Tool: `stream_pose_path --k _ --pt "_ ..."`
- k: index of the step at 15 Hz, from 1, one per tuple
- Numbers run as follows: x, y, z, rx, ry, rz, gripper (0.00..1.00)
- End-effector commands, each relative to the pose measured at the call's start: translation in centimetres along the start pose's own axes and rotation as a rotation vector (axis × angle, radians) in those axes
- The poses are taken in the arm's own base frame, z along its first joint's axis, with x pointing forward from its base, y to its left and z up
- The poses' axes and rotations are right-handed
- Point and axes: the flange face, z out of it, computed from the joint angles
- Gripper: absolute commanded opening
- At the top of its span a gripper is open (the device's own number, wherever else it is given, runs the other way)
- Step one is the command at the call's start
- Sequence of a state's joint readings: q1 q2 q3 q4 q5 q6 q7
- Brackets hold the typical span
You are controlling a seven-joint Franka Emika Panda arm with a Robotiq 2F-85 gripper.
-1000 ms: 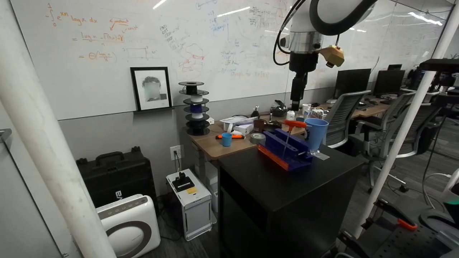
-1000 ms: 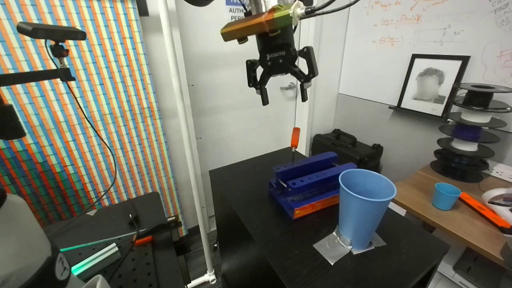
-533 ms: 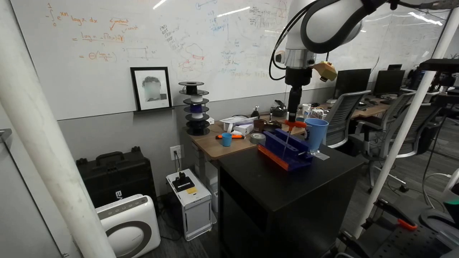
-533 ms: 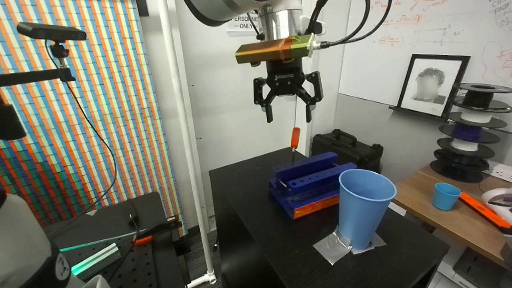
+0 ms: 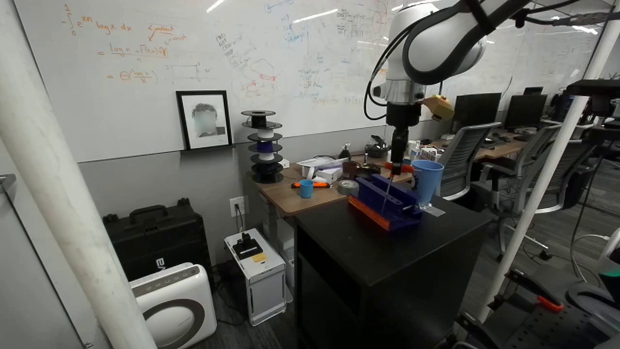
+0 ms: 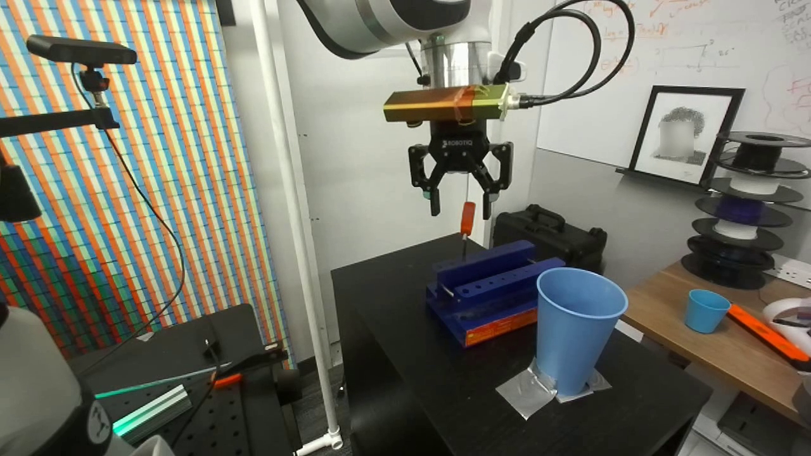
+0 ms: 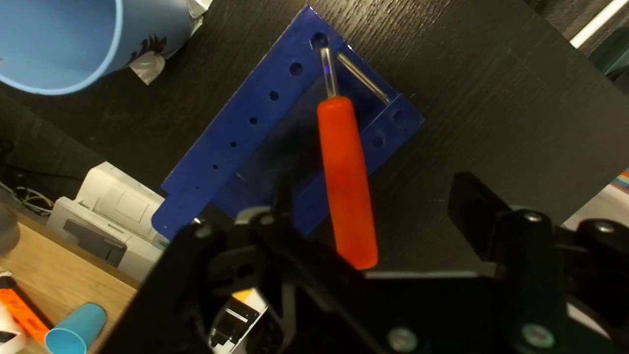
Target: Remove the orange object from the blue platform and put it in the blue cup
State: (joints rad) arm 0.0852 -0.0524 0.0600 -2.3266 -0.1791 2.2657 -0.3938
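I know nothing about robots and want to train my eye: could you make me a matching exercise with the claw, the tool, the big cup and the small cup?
Things
1. Gripper (the claw)
2. Tool
3. Big cup
4. Small cup

Places and states
A. on the wooden desk
B. silver tape at its base
C. jaws spread apart
D. orange on top, at the blue block

Pairs: 1-C, 2-D, 3-B, 4-A

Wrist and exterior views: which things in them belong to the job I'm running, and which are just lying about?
Part of the job:
Orange T-handle hex key
Dark-blue holder it stands in
Large blue cup
Gripper, open

Just lying about:
Small blue cup
Stack of spools
Tape roll
Framed portrait
Black hard case
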Motion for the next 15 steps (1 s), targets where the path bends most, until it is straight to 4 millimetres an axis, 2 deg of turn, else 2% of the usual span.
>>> stream_pose_path --k 1,6,8,9,11,15 --pt "0.3 0.5 -0.1 -0.013 0.036 -0.023 0.51" --pt "0.6 0.4 0.2 -0.01 0.043 -0.039 0.11" --pt "0.6 0.5 0.3 -0.009 0.041 -0.036 0.1" --pt "0.5 0.5 0.1 -0.011 0.04 -0.034 0.14" --pt "0.5 0.6 -0.3 -0.019 0.042 -0.031 0.14" --pt "0.2 0.3 -2.3 -0.017 0.055 -0.032 0.14"
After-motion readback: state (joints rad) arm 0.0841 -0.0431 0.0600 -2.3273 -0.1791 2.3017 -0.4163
